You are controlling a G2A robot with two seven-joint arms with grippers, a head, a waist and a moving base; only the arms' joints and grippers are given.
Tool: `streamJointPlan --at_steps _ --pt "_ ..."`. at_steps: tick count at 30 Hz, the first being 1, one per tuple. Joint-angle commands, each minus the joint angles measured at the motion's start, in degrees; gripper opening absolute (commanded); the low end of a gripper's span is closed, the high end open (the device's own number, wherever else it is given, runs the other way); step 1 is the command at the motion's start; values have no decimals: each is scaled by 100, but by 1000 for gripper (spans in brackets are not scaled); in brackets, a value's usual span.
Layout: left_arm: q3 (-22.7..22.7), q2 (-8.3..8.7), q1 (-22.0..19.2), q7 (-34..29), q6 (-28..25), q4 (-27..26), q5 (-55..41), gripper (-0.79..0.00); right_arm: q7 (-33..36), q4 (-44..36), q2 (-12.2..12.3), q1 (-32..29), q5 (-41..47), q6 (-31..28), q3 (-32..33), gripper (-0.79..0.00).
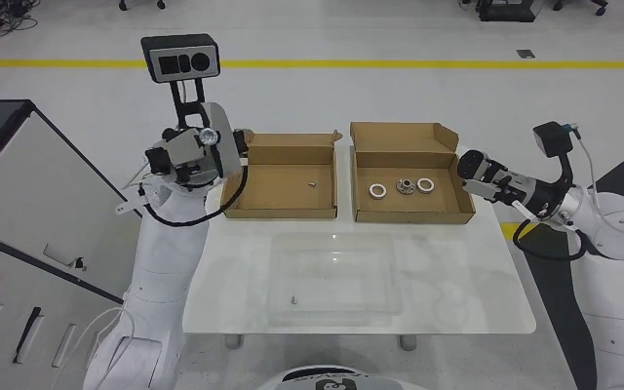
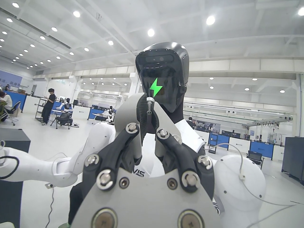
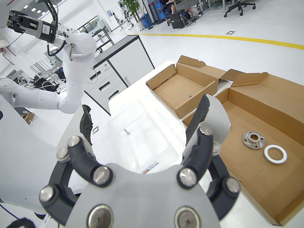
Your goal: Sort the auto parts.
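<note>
My left gripper (image 2: 147,116) is raised off the table's left side, pointing at the robot's head, shut on a small metal bolt (image 2: 149,101) whose end sticks out past the fingertips. My right gripper (image 3: 144,117) stands open and empty by the right edge of the right cardboard box (image 1: 409,207). That box holds two white rings (image 1: 377,190) (image 1: 426,184) and a metal flange (image 1: 403,185). The left cardboard box (image 1: 283,200) holds one small screw (image 1: 311,181). A clear plastic tray (image 1: 341,273) at the table's front holds one bolt (image 1: 293,299).
The white table (image 1: 468,283) has bare room to the right of the tray. Both boxes have raised flaps along their far sides. A grey drawer cabinet (image 1: 49,224) stands off the table's left side.
</note>
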Motion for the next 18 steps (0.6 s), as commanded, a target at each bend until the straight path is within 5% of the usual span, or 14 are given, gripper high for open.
streamJointPlan --at_steps 1,9,18 --pt "-45 -30 13 -25 27 82 374 -785 0 0 0 0 0 0 0 0" --pt "-45 -20 76 248 -245 202 1740 -785 0 0 0 0 0 0 0 0" --pt "-1 -44 105 133 -130 -28 917 -785 0 0 0 0 0 0 0 0"
